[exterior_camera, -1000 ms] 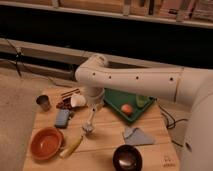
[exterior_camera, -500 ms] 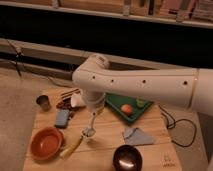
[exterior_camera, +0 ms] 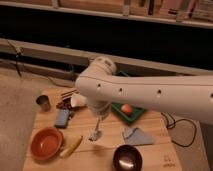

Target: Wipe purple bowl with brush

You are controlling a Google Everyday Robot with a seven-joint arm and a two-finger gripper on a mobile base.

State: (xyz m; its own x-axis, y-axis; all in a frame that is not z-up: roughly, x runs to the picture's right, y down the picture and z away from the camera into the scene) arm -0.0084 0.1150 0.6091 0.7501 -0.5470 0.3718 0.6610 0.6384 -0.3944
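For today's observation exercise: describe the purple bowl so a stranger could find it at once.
On the wooden table, look at the near edge, right of centre, right of the gripper. The purple bowl sits there, small, glossy and very dark, unlike the wider orange bowl at the near left.

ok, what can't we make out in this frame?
- Gripper, camera view: above the table's middle; the arm covers most of it.
- Brush: hangs below the gripper; the grip point is hidden.
- Purple bowl: bottom edge cuts its near rim.
- Green tray: partly behind the arm.

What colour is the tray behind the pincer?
Green tray, behind the pincer, camera view.
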